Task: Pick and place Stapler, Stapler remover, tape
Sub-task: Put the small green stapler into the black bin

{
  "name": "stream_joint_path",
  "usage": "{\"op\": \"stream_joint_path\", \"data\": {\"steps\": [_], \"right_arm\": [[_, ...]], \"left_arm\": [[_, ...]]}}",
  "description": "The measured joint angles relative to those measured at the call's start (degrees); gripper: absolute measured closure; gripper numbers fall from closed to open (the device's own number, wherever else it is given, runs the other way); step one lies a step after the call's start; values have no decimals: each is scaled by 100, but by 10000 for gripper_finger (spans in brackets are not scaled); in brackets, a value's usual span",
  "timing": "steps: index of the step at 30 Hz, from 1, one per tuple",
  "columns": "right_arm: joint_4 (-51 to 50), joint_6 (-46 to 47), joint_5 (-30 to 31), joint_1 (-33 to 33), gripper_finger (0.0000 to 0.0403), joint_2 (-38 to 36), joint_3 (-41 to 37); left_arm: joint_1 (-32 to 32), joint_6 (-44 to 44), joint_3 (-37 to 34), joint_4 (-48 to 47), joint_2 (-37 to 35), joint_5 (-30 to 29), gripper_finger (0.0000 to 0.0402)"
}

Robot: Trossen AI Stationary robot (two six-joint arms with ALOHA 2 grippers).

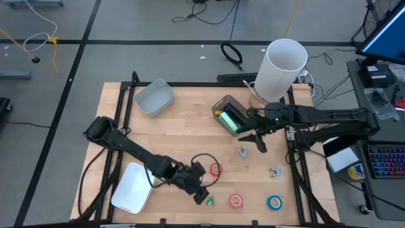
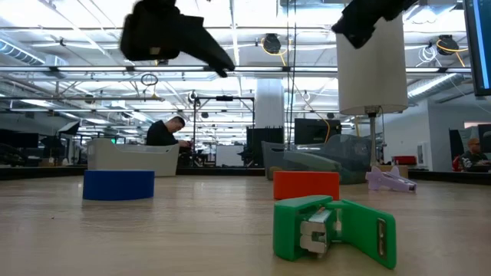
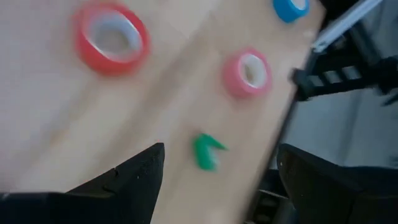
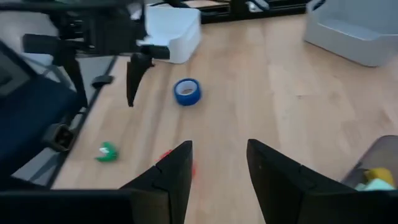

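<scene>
Above the green stapler remover (image 1: 209, 201), the left tool (image 1: 201, 192) hovers, seemingly open.

A grey bin (image 1: 154, 98) sits at the table's (image 1: 183, 136) far left, a white tray (image 1: 131, 188) at its near left. A white cylinder (image 1: 280, 68) stands at the far right corner.

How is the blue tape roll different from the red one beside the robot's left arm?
The blue tape roll is blue; the red tape roll is red. The blue one lies by the front edge of the table, over to the right, away from both arms. The red one lies farther back, close beside the left pincer. Both are small rings lying flat.
</scene>
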Motion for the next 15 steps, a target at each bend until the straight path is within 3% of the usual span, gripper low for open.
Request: {"op": "stream_joint_path", "data": {"steps": [5, 9, 15], "right_arm": [[-2, 53, 12, 241, 259, -215, -1], [-16, 30, 7, 348, 261, -255, -1], [-118, -118, 9, 476, 257, -253, -1]], "left_arm": [[-162, -1390, 0, 931, 370, 456, 92], [-227, -2233, 164, 1159, 698, 615, 92], [-219, -2848, 889, 229, 1175, 686, 92]]}}
